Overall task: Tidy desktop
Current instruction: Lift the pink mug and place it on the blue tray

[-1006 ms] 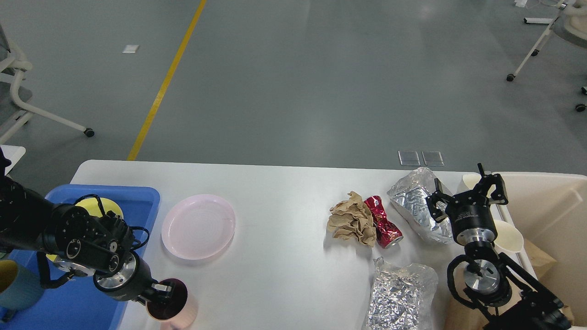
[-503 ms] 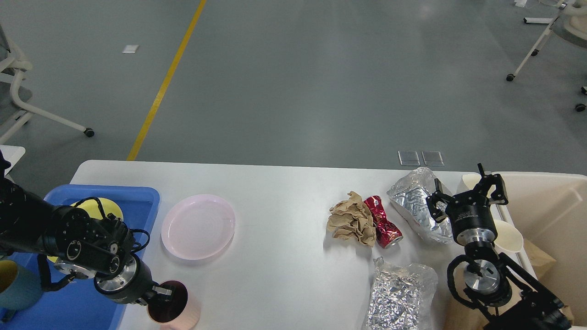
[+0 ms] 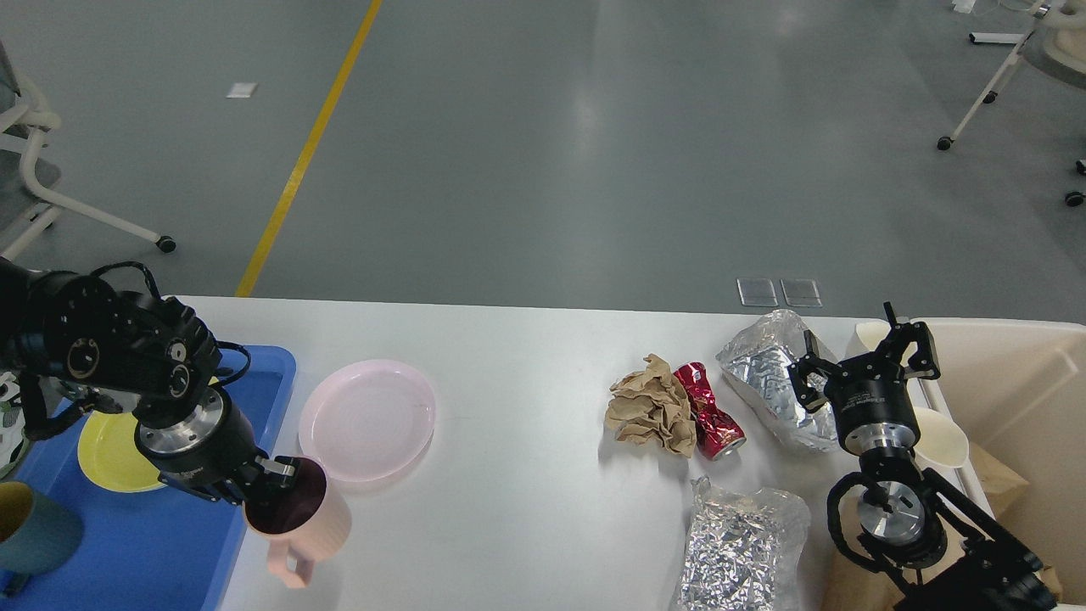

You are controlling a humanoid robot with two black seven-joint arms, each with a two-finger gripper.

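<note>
across the view, desktop point(image 3: 526, 382) lengthwise

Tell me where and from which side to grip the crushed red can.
Grip the crushed red can at its pinched middle, coming from above with the fingers across the narrow waist. It lies on its side on the desktop, and the crumpled brown paper crowds its left, so a side approach looks blocked.

Blue tray point(image 3: 153, 560) at the left edge, holding a yellow plate point(image 3: 110, 462) and a teal cup point(image 3: 34, 535). Just beside it, a pink plate point(image 3: 366, 419) and a pink mug point(image 3: 297, 522). Further right — crumpled brown paper point(image 3: 652, 407) touching a crushed red can point(image 3: 709, 411), two foil bags point(image 3: 768, 382) point(image 3: 740, 547), cream bin point(image 3: 1018, 407).
</note>
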